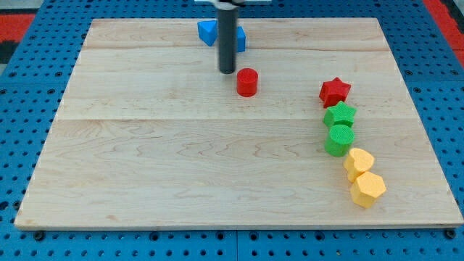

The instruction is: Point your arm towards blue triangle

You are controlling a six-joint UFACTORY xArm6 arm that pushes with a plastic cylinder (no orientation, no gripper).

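The blue triangle lies near the view's top edge of the wooden board, partly hidden behind my rod; a second bit of blue shows to the rod's right. My tip rests on the board just below the blue block, a short gap away. A red cylinder stands just to the right of and slightly below my tip.
At the view's right, a column of blocks runs downward: a red star, a green star, a green cylinder, and two yellow blocks. A blue pegboard surrounds the board.
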